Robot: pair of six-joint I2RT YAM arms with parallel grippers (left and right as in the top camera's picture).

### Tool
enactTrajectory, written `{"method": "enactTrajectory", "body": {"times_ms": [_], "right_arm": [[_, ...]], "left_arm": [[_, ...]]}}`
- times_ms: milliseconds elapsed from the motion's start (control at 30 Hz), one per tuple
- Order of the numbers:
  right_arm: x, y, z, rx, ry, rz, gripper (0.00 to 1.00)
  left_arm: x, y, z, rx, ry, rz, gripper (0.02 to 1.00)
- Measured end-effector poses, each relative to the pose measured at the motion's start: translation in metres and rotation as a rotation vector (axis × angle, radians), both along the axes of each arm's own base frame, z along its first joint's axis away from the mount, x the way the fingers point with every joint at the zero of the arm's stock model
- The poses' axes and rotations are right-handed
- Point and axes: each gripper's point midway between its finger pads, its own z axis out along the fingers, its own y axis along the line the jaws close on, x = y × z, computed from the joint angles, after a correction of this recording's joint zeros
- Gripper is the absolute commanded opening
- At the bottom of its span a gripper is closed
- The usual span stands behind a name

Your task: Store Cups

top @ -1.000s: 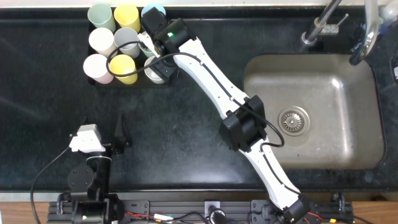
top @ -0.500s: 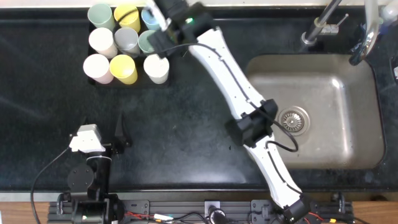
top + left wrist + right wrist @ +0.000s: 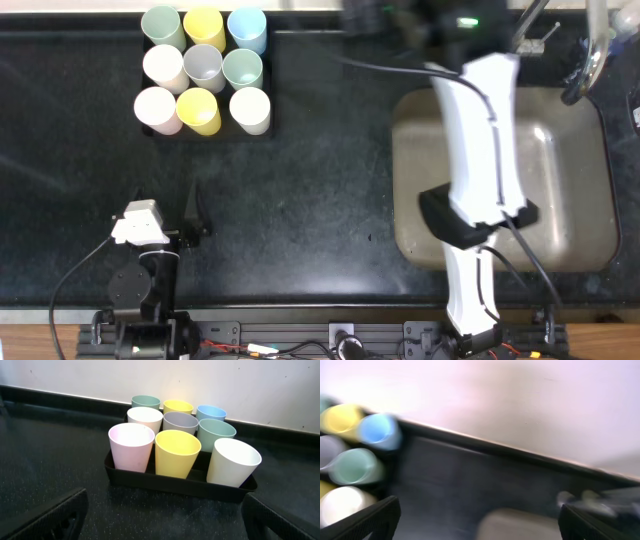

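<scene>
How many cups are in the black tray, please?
9, in three rows of the tray: green, yellow, blue at the back; white, grey, green in the middle; pink, yellow, white in front.

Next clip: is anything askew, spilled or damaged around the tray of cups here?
Nothing stands out. All nine cups stand upright, mouths up, three by three in the black tray, with none tipped over or visibly cracked. The dark worktop around the tray shows no spill.

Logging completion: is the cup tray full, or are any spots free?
Full. Nine cups stand in the black tray in three rows of three, leaving no open spot inside its rim.
</scene>
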Motion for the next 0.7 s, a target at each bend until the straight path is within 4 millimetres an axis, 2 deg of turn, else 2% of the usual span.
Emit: {"method": "enactTrajectory", "body": {"times_ms": [67,133,233,300,433,567,633,700], "right_arm": [[-0.001,-0.025,0.007,-0.014,-0.009,-0.065,0.996],[-0.003,-0.041,0.004,-0.023,0.015,-0.112,0.998],[-0.009,-0.055,-0.013,-0.052,0.095,-0.149,0.996],[-0.019,-0.063,-0.031,-0.070,0.177,-0.171,0.998],[-0.055,-0.074,-0.064,-0.095,0.329,-0.213,0.998],[-0.110,-0.087,-0.085,-0.050,0.430,-0.277,0.998],[-0.130,-0.090,-0.090,0.044,0.409,-0.294,0.998],[-0.133,-0.093,-0.087,0.164,0.280,-0.293,0.998]], "left_arm": [[0.000,0.000,0.000,0.000,0.000,0.000,1.000],[0.000,0.000,0.000,0.000,0.000,0.000,1.000],[0.000,0.000,0.000,0.000,0.000,0.000,1.000],[0.000,0.000,0.000,0.000,0.000,0.000,0.998],[0.000,0.000,0.000,0.000,0.000,0.000,0.998],[0.000,0.000,0.000,0.000,0.000,0.000,1.000],[0.000,0.000,0.000,0.000,0.000,0.000,1.000],[0.000,0.000,0.000,0.000,-0.001,0.000,0.998]]}}
